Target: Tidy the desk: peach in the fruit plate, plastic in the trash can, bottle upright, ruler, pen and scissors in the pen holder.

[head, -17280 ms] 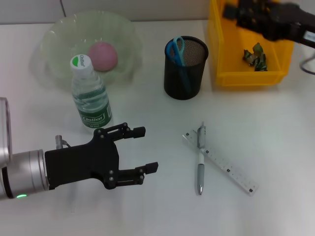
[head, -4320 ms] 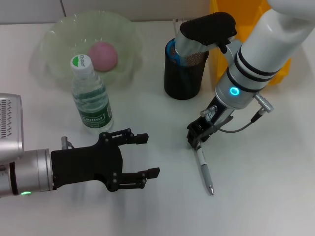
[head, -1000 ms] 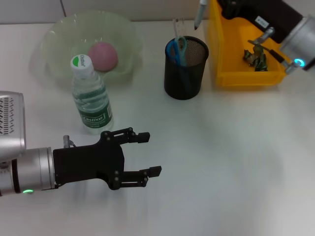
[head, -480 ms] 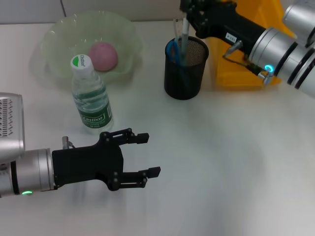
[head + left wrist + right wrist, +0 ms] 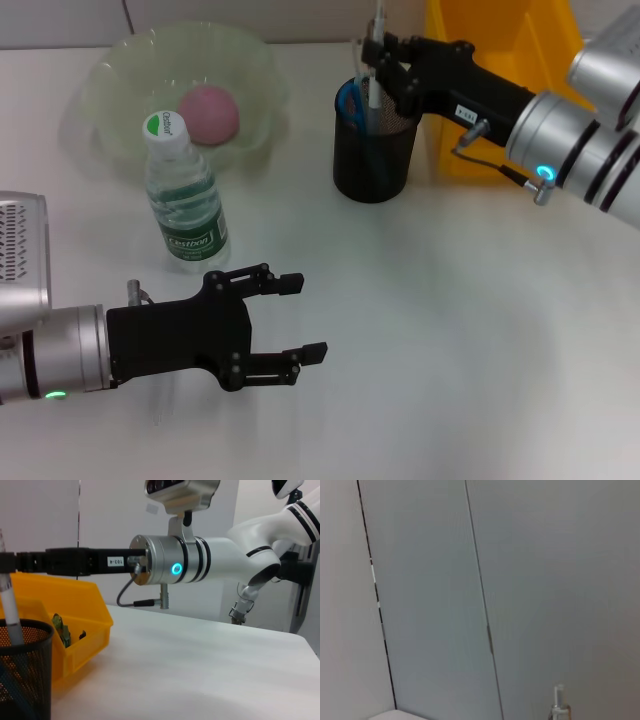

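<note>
My right gripper (image 5: 379,62) hangs over the black mesh pen holder (image 5: 372,150), shut on the white pen (image 5: 377,20). The pen stands upright with its lower end inside the holder. Blue-handled scissors (image 5: 352,100) and a clear ruler (image 5: 359,50) also stand in the holder. The pink peach (image 5: 208,112) lies in the pale green fruit plate (image 5: 120,70). The bottle (image 5: 185,195) stands upright in front of the plate. In the left wrist view, crumpled plastic (image 5: 60,627) lies in the yellow trash can (image 5: 75,615). My left gripper (image 5: 290,318) is open and empty over the near left of the desk.
The yellow trash can (image 5: 445,120) stands just right of the pen holder, partly covered by my right arm (image 5: 560,140). The white desk (image 5: 450,350) stretches in front of the holder.
My right gripper carried the pen left from above the trash can's edge and lowered it into the pen holder. The left arm has stayed put.
</note>
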`<action>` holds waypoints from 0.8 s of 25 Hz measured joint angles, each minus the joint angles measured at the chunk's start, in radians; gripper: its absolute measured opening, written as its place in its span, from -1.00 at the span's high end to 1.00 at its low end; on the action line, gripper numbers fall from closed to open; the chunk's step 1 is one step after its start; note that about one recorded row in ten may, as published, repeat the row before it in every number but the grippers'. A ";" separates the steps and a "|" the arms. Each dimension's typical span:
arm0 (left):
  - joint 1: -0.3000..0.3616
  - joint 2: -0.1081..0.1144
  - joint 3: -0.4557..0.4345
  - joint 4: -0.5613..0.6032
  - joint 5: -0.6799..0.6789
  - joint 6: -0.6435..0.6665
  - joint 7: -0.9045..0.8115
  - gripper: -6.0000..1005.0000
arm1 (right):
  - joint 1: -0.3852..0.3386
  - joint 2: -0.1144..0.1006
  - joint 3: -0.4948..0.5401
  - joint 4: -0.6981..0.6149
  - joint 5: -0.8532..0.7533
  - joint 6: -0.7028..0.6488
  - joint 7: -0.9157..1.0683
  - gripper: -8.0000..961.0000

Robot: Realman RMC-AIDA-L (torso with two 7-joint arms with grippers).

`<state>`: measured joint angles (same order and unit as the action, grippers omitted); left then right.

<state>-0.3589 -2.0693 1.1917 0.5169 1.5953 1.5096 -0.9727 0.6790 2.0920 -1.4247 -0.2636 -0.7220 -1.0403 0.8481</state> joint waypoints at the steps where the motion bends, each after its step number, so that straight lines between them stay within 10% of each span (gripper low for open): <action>1: 0.000 0.000 0.000 0.000 0.000 0.001 0.000 -0.60 | -0.007 0.000 -0.003 -0.003 0.002 -0.001 0.001 0.52; 8: 0.000 0.000 0.000 0.000 -0.002 0.002 0.000 -0.60 | -0.095 0.000 0.009 -0.054 0.008 -0.080 0.017 0.48; 20: 0.004 0.008 -0.009 0.009 -0.006 0.061 -0.008 -0.60 | -0.495 -0.036 0.154 -0.424 -0.313 -0.469 0.236 -0.30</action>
<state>-0.3545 -2.0616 1.1824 0.5256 1.5892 1.5707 -0.9802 0.1843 2.0556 -1.2710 -0.6873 -1.0353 -1.5092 1.0844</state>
